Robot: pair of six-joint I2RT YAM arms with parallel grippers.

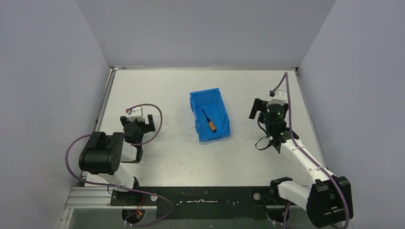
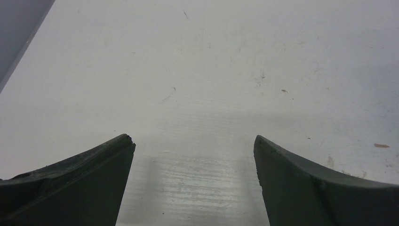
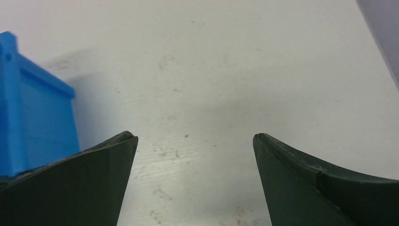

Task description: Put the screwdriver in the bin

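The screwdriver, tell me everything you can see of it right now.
The screwdriver is small and slim, with a short orange handle that looks like plastic and a thin black shaft. It lies flat on the floor inside the blue bin, far shorter than the bin. It is slanted, with the handle toward the near end and the tip toward the far end. Only the bin touches it. It shows only in the top view, too small to make out the tip's shape.

Left pincer (image 2: 194,141) stands wide apart and empty, well left of the bright blue rectangular plastic bin (image 1: 221,109); right pincer (image 3: 194,138), equally spread and empty, sits near its right side.
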